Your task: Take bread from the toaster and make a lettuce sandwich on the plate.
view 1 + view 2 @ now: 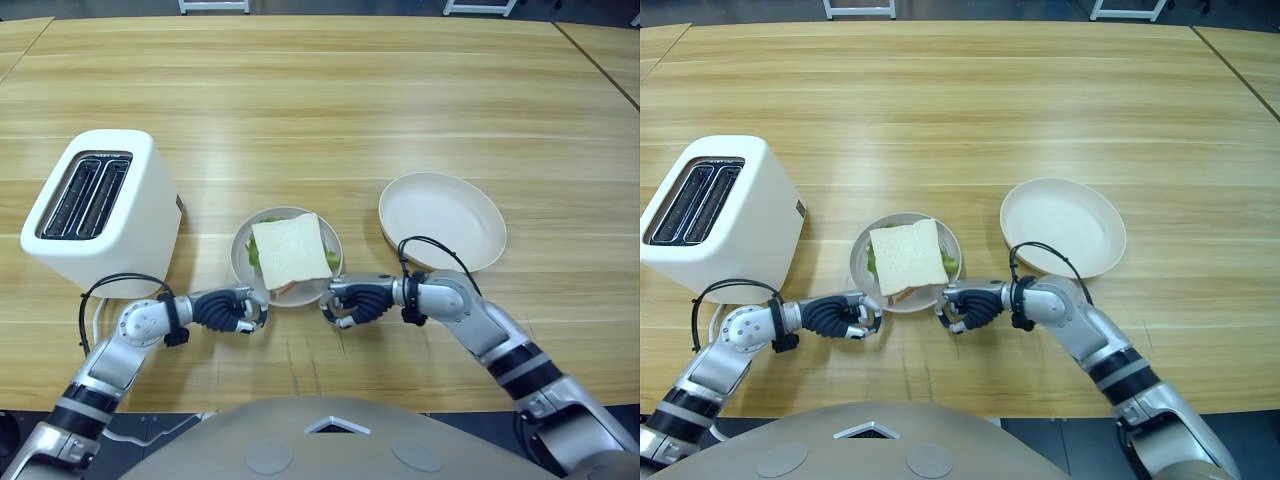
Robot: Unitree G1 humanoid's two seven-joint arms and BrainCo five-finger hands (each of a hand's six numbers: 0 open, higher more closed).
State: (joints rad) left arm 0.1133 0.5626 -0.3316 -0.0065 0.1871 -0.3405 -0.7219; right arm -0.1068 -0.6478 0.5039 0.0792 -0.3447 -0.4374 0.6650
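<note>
The wooden table (330, 100) is carrying everything. The white toaster (100, 215) is sitting toward its front-left corner, slots looking empty. An empty cream dish (442, 222) is lying right of centre. Next to it, near the front edge, the plate (238, 258) is holding the sandwich, lettuce (255, 252) peeking out under the top bread slice (290, 250). The left hand (232, 310) and right hand (358, 300) are flanking the plate's near rim, fingers curled, gripping it.

The robot's silver-grey, cylinder-jointed left arm (105, 368) at seven o'clock and matching right arm (505, 350) at five o'clock wear black bands, each with a thin black cable loop (125, 277) over the wrist, and end in a black-and-silver left hand (232, 310) and right hand (360, 300) with ribbed dark fingers.
</note>
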